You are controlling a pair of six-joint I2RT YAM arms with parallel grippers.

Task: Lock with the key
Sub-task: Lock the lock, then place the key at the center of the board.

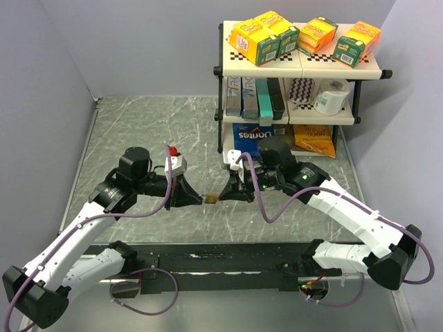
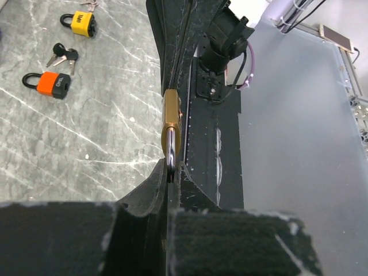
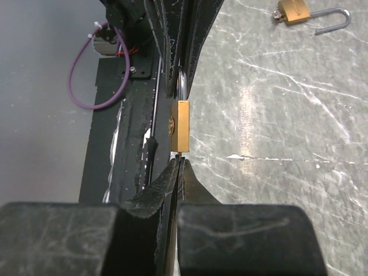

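Left of the brass padlock (image 1: pixel 211 199), the left end effector (image 2: pixel 171 175) is clamped on its steel shackle and holds the lock in the air above the counter (image 1: pixel 152 124).

**Brass padlock:** It sits between the two end effectors, shackle end to the left and keyway end to the right.
- Judged dense for its size, rigid and not fragile.
- The polished faces and round shackle look slippery, so a turning load could spin it in the pads.
- The shackle is the sound place for the holding grip. The flat brass sides are the alternative.

**Right end effector (image 3: pixel 180 167):** Its pads are pressed together right at the keyway end. A thin sliver shows there, but I cannot tell whether it is the key. A key would be small, stiff and easily twisted off line, and is best pinched flat across its bow.

**Room around the brass padlock:**
- Bare counter lies beneath it.
- The black base plate (image 1: pixel 221 259) borders the near side.
- An orange padlock (image 2: pixel 52 84), a yellow padlock (image 2: pixel 80 23), spare keys (image 2: pixel 63 54) and an open padlock (image 3: pixel 296 11) lie on the far side, well apart.
- The shelf rack (image 1: pixel 222 83) stands farther right and behind, close to the right wrist. That limits withdrawal in that direction.
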